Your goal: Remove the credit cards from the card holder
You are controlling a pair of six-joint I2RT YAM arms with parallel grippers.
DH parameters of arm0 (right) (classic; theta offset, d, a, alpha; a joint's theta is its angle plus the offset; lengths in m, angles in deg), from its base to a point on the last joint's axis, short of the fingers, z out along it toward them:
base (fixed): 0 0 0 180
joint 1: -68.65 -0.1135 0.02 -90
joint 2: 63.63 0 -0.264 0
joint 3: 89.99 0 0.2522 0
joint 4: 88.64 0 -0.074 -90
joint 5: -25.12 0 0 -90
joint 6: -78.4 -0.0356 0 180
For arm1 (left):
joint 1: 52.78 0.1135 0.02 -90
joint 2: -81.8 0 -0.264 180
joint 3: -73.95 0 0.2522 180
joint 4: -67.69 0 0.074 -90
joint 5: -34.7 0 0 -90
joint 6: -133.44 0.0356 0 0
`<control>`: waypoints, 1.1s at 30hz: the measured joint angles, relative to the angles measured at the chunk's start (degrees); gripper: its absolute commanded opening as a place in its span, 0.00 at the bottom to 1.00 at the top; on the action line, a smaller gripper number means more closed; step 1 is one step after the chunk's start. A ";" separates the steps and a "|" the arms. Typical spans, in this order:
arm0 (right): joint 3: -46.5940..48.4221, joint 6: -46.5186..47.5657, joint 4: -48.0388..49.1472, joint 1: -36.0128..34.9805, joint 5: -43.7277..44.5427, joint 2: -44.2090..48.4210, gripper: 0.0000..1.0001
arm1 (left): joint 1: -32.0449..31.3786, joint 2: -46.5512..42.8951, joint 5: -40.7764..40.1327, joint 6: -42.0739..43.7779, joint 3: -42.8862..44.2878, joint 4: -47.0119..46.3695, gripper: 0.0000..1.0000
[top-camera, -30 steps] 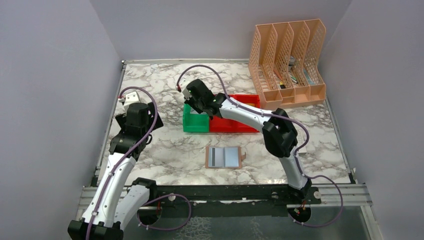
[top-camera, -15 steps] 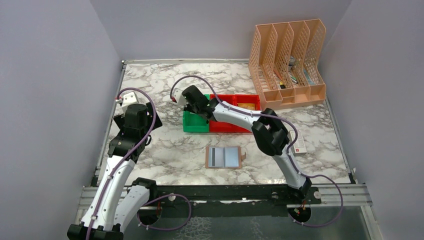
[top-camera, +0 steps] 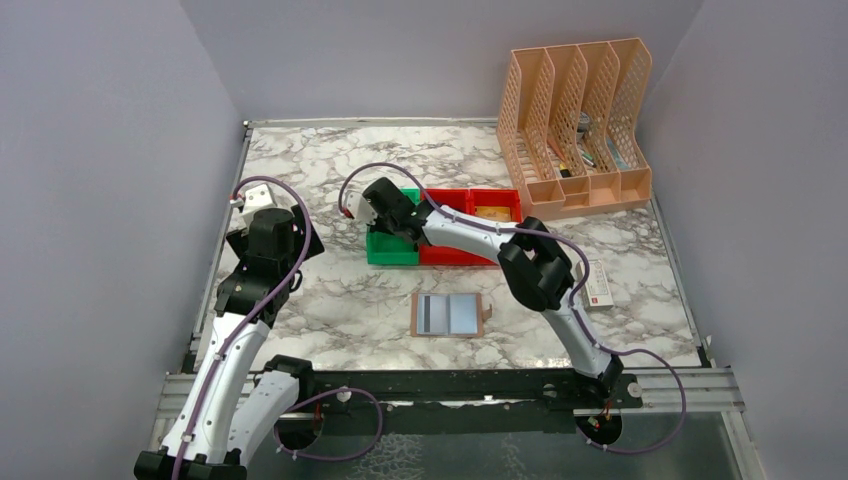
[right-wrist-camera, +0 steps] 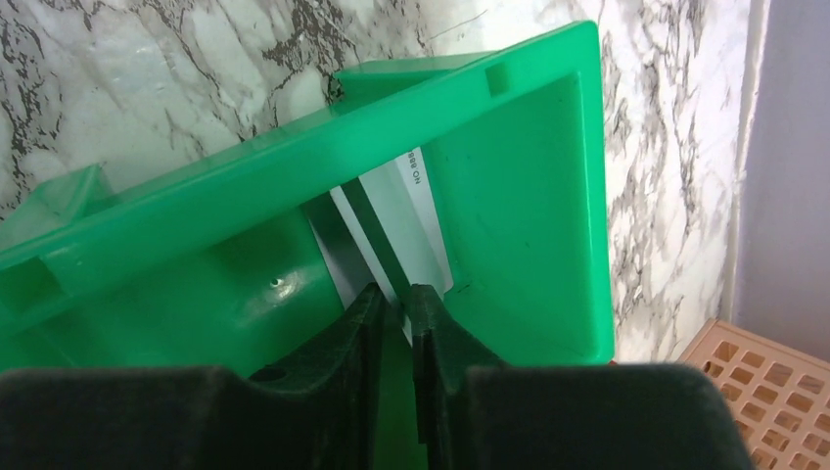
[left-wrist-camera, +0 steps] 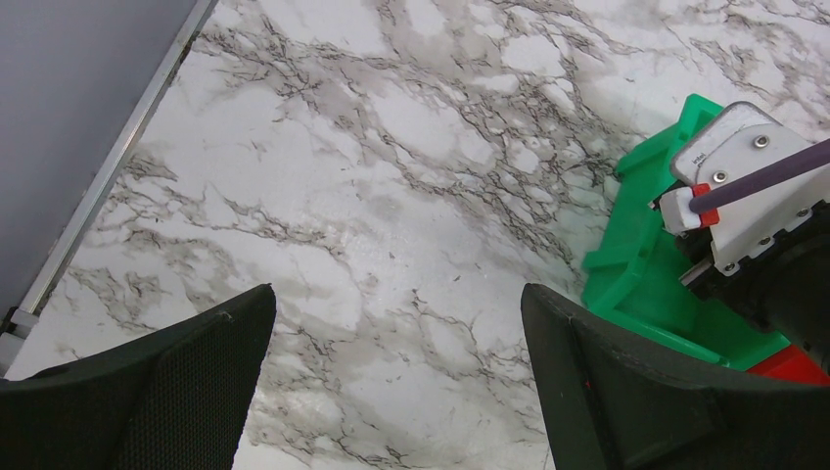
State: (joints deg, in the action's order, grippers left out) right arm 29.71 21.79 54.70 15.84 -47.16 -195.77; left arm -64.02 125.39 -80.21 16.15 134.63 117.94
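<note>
The card holder (top-camera: 448, 314) lies open on the marble table, brown outside, light blue inside, with a grey credit card (top-camera: 432, 314) in its left pocket. My right gripper (top-camera: 385, 215) reaches down into the green bin (top-camera: 392, 250). In the right wrist view a silver-grey credit card (right-wrist-camera: 391, 235) with a dark stripe stands in the green bin (right-wrist-camera: 519, 196). Its near end sits between the tips of the right gripper (right-wrist-camera: 396, 304), whose jaws stand a narrow gap apart. My left gripper (left-wrist-camera: 396, 294) hangs wide open over bare marble at the left, holding nothing.
Two red bins (top-camera: 470, 250) adjoin the green one, with a tan card (top-camera: 492, 212) in the far one. A white box with a red mark (top-camera: 596, 283) lies at the right. A peach file organiser (top-camera: 575, 125) stands at the back right.
The right arm has lowered its gripper into the green bin. Its jaws have parted slightly around the card. The left arm has not moved.
</note>
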 measured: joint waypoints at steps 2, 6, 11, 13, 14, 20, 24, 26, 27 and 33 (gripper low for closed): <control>-0.09 0.13 -0.44 0.02 -0.24 0.00 0.27 | 0.00 -0.07 0.00 0.00 0.00 0.00 0.99; -0.20 0.35 -0.57 0.00 -0.44 0.00 0.30 | 0.00 -0.11 0.00 0.00 0.00 0.00 0.99; -0.31 -0.11 -0.57 0.00 -0.44 0.00 0.30 | 0.00 -0.11 0.02 0.00 0.00 0.00 0.99; -0.31 -0.37 -0.59 0.00 -0.44 0.00 0.30 | 0.00 -0.11 0.02 0.00 0.00 0.00 0.99; -0.31 -0.59 -0.63 0.02 -0.44 0.00 0.30 | 0.00 -0.11 0.02 0.00 0.00 0.00 0.99; -0.94 -5.38 -0.59 0.00 -1.77 0.81 0.30 | 0.00 -0.09 0.07 0.00 0.00 0.00 0.99; -7.04 -12.70 0.76 0.00 -4.13 7.41 0.30 | 0.00 -0.09 0.09 0.00 0.00 0.00 0.99; -12.46 -17.49 2.91 0.00 -4.85 13.46 0.32 | 0.00 -0.09 0.20 0.00 0.00 0.00 0.99; -16.31 -20.61 4.79 0.00 -5.07 17.68 0.32 | 0.00 -0.07 0.28 0.02 0.00 0.00 0.99; -37.46 -41.27 14.29 0.37 -5.73 38.80 0.32 | 0.00 0.52 2.84 0.28 -0.07 -0.22 0.99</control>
State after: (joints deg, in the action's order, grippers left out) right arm -7.76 -19.48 69.00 16.21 -52.89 -156.97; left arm -64.02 125.92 -77.36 16.43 134.56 117.72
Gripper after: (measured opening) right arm 0.321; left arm 0.992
